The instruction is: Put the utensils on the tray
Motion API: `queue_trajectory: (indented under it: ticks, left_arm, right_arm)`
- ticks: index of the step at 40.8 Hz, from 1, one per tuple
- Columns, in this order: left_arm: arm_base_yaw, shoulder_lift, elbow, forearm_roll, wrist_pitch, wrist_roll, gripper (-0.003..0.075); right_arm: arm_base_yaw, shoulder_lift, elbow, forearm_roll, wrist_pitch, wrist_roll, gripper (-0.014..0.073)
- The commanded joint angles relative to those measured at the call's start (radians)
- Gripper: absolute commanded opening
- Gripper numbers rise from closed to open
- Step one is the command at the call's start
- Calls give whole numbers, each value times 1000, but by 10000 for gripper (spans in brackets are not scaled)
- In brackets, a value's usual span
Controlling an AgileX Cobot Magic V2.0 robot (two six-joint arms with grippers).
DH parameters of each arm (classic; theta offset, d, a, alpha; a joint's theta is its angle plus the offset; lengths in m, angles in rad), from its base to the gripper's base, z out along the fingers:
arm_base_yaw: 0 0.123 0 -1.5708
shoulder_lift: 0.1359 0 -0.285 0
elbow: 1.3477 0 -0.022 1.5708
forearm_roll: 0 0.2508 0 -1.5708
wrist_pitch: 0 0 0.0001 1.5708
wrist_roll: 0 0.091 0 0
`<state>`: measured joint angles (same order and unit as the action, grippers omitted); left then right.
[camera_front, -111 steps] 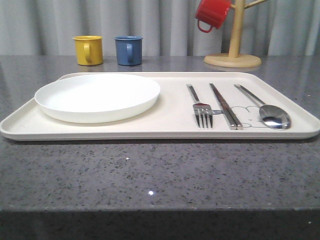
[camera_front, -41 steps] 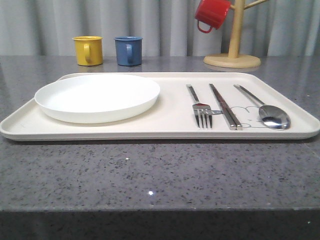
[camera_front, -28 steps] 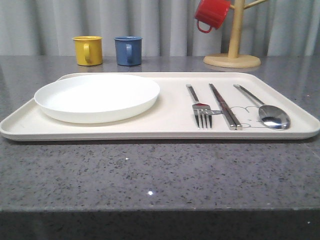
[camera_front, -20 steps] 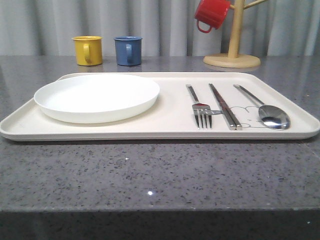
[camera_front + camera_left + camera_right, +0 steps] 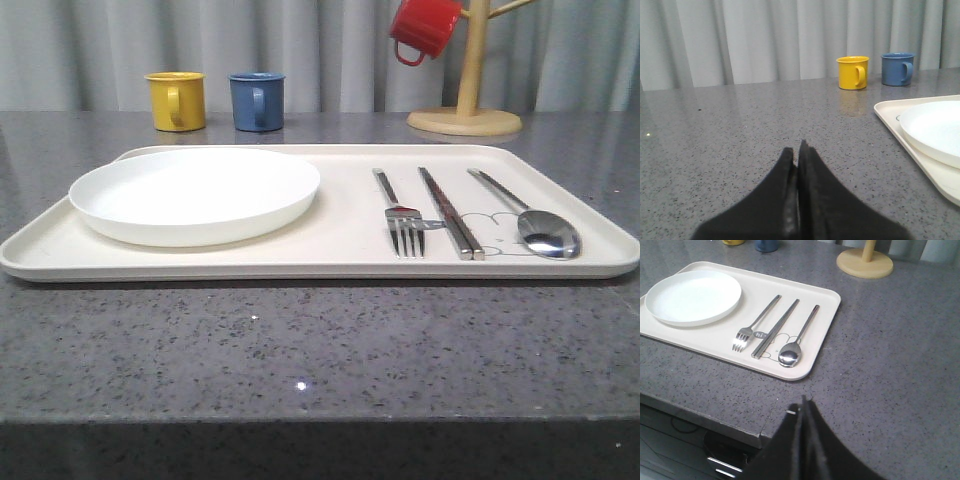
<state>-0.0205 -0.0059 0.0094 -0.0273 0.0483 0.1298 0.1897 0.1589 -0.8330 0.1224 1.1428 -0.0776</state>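
Nearest the table edge: bare countertop | tray (image 5: 350, 262), right half: fork (image 5: 403, 225), chopsticks (image 5: 450, 212), spoon (image 5: 545, 232) parallel, handles toward 12 o'clock | likely stiff, light, slippery steel; pinch mid-handle.

I see a grey speckled countertop (image 5: 320, 350) carrying the cream tray (image 5: 340, 262), yellow mug (image 5: 177, 100), blue mug (image 5: 256, 100) and wooden mug-tree base (image 5: 464, 122).
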Motion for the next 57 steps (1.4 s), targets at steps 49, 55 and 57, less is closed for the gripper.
queue_trajectory:
  ticks: [49,55,57]
  left_arm:
    - [2,-24,-3,-11,-83,0,-18]
    - [2,-24,-3,-11,-83,0,-18]
    - [2,-24,-3,-11,-83,0,-18]
  right_arm:
    - [-173,-186,799,53,-1053,-5,-122]
    - [-173,-186,858,53,-1122,-5,-122]
    - [-173,-186,859,53,-1126,-5,-122]
